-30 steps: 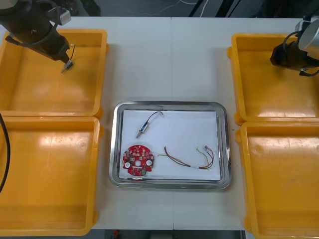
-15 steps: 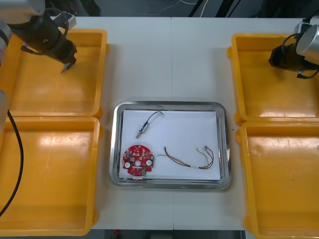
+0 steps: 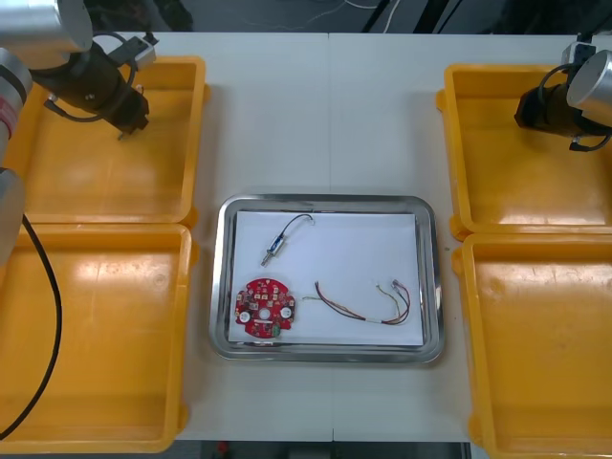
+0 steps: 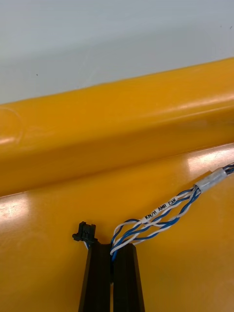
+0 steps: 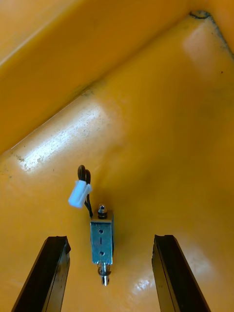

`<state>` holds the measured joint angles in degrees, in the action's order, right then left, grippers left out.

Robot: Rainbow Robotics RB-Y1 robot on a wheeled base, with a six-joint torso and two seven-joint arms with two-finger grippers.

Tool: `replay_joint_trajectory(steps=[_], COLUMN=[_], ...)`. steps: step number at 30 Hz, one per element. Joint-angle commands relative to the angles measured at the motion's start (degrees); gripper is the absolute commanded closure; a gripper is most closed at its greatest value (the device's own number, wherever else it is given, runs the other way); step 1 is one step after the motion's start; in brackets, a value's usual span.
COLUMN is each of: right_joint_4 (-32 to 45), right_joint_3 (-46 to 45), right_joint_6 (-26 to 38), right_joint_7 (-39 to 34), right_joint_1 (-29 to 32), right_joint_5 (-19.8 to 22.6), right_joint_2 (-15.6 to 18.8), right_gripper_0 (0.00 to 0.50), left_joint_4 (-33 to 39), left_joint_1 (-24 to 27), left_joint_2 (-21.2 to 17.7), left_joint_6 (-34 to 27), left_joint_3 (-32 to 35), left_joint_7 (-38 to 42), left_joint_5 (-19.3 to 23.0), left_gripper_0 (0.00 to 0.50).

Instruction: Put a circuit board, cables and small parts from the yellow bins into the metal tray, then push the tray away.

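Observation:
My left gripper (image 3: pixel 126 120) hangs open low in the far-left yellow bin (image 3: pixel 186 153). In its wrist view a small metal part (image 5: pixel 101 240) with a black lead and white plug (image 5: pixel 79 193) lies on the bin floor between the fingers (image 5: pixel 52 273), untouched. My right gripper (image 3: pixel 532 109) is in the far-right yellow bin (image 3: pixel 457 163), shut on a twisted blue and white cable (image 4: pixel 161 214) near its black plug (image 4: pixel 84 231). The metal tray (image 3: pixel 325 203) holds a round red circuit board (image 3: pixel 265 308), a small metal part on a cable (image 3: pixel 277 244) and a red and yellow cable (image 3: pixel 368 304).
The near-left bin (image 3: pixel 96 382) and near-right bin (image 3: pixel 535 382) flank the tray. The far-right bin's wall (image 4: pixel 117 126) rises just beyond the right gripper's fingers. Bare table (image 3: pixel 325 105) lies beyond the tray.
My right gripper has shut on the blue and white cable. The left arm has turned and shifted slightly over the far-left bin, staying open.

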<state>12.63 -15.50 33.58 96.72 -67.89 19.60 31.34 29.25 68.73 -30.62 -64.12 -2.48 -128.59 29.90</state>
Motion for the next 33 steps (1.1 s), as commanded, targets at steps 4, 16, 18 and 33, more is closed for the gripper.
replay_joint_trajectory(steps=[4,16,18,33], right_joint_4=[3.72,13.12,14.70,35.97], right_joint_3=[-0.58,-0.67,-0.76,-0.84], right_joint_6=[3.42,18.45,20.47,38.23], right_joint_7=[3.03,2.86,3.03,1.36], right_joint_1=[0.65,0.74,1.18,11.37], right_joint_5=[-0.26,-0.97,-0.97,4.31], right_joint_2=[-0.05,1.89,2.06,2.85], right_gripper_0=[0.500,0.500,0.500,0.500], left_joint_4=[-1.65,-6.66,-6.84,-7.01], left_joint_1=[3.43,3.34,3.34,3.08], left_joint_2=[1.27,1.97,1.97,1.88], left_joint_6=[2.07,7.00,7.08,7.08], left_joint_3=[0.63,-0.16,-0.51,-0.51], left_joint_7=[-1.49,-3.16,-3.25,-3.34], left_joint_5=[-0.19,1.48,1.91,2.09], left_gripper_0=[0.000,0.000,0.000,0.500])
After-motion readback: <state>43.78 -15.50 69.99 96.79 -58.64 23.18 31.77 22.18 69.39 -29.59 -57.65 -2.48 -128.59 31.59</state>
